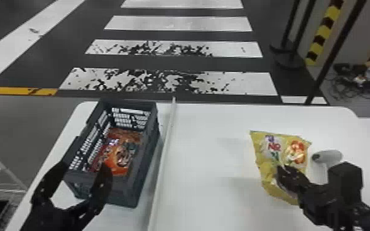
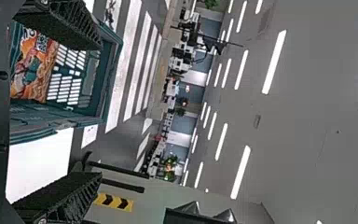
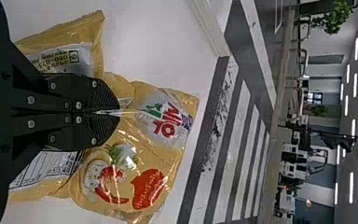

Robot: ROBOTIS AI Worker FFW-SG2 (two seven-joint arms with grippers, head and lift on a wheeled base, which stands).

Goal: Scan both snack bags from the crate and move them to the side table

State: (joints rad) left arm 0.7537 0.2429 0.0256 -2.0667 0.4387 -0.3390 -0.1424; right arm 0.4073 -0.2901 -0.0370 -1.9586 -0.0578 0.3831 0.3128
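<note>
Red lettering (image 3: 166, 129) on the yellow snack bag (image 3: 142, 151)

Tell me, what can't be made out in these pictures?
Floor of the crate, head view: under the orange bag.
Pinched part of the yellow bag, right wrist view: behind the right gripper.
Lower end of the pale device, head view: behind the right gripper.

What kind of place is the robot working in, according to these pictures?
Probably a large indoor test hall or similar workspace: white crossing stripes are marked on the dark floor, black-and-yellow hazard striping shows beside it, and rows of ceiling lights run overhead.
</note>
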